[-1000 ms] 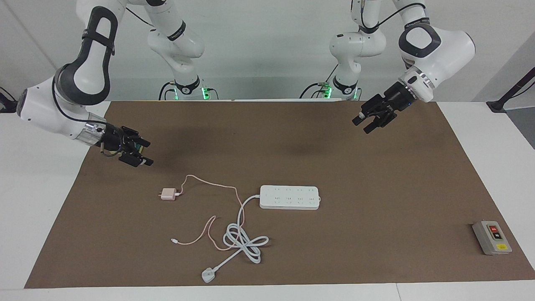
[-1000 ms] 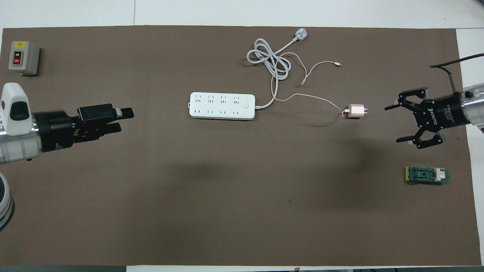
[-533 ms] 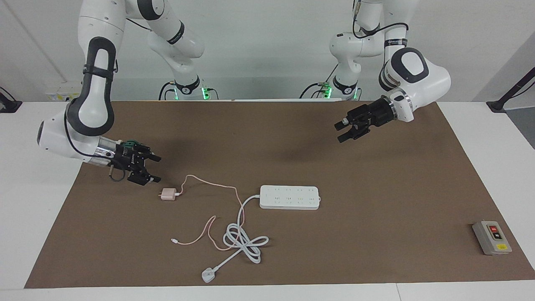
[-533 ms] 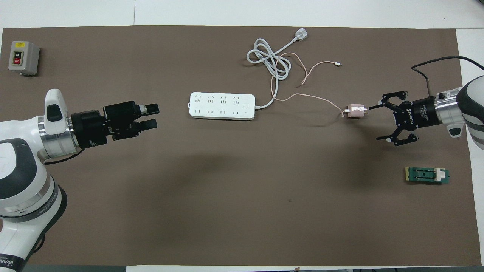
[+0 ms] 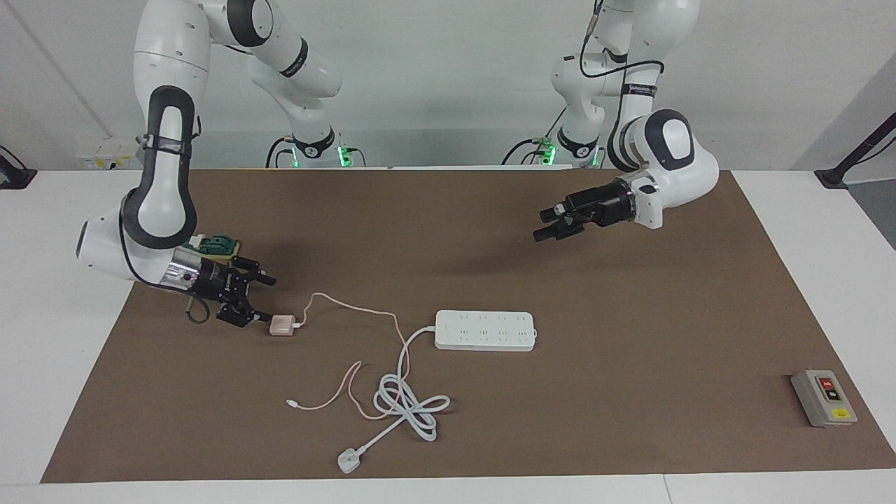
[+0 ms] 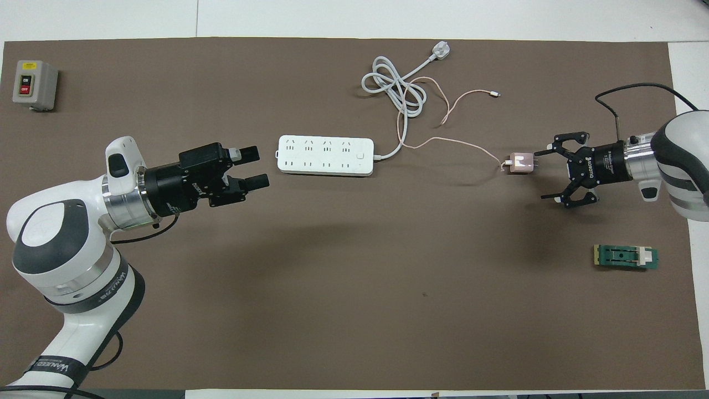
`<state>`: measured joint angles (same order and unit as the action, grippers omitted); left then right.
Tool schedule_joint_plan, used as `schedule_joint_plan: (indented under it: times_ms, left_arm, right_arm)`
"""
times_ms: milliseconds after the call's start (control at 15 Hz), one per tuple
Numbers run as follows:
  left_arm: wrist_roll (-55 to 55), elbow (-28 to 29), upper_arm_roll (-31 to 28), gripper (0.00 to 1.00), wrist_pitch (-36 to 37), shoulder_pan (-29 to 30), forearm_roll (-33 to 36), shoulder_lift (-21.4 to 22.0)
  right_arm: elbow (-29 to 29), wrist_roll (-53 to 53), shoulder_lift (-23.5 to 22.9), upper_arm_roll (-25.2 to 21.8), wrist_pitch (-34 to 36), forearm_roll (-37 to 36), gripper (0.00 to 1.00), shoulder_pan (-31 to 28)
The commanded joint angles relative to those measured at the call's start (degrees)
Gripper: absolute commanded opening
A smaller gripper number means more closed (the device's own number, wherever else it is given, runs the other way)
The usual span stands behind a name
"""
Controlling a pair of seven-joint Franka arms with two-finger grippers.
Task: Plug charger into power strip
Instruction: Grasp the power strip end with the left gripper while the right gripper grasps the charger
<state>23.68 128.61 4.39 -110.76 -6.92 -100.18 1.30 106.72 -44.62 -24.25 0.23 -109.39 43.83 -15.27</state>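
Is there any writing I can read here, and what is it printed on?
"ON": top button of the grey switch box.
"OFF": its red button.
"ROBOTIQ": body of the right hand, just readable.
"ROBOTIQ": body of the left hand, blurred, only a guess.
Lettering on the left arm's lower band: too blurred to read.
Power strip: nothing readable.

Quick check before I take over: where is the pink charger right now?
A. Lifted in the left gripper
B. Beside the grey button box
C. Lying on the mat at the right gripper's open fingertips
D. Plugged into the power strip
C: the charger lies on the mat, the open right gripper at its prong end.
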Motion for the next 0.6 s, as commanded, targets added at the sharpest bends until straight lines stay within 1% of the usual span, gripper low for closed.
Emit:
schedule_joint_plan:
  times_ms: [0,133,267,533]
  left_arm:
    - [1.6,1.8,-0.9,1.0,0.0,-3.5,-6.1,1.2]
    - [4.6,1.8,-0.9,1.0,0.0,-3.5,-6.4,1.2]
    - [4.9,1.5,-1.0,1.0,0.0,-3.1,-6.4,1.0]
    - [4.8,1.6,-1.0,1.0,-0.4,-3.6,-6.4,0.2]
  right_arm:
    - [-1.1,1.2,-1.4,0.5,-2.4,2.1,1.0,0.0]
    - [-0.9,3.9,-2.5,0.5,-3.1,2.8,1.0,0.7]
    - [-0.9,5.0,-3.0,0.5,-4.5,4.3,1.0,0.8]
    - [-0.9,5.2,-3.6,0.5,-5.6,4.6,1.0,0.9]
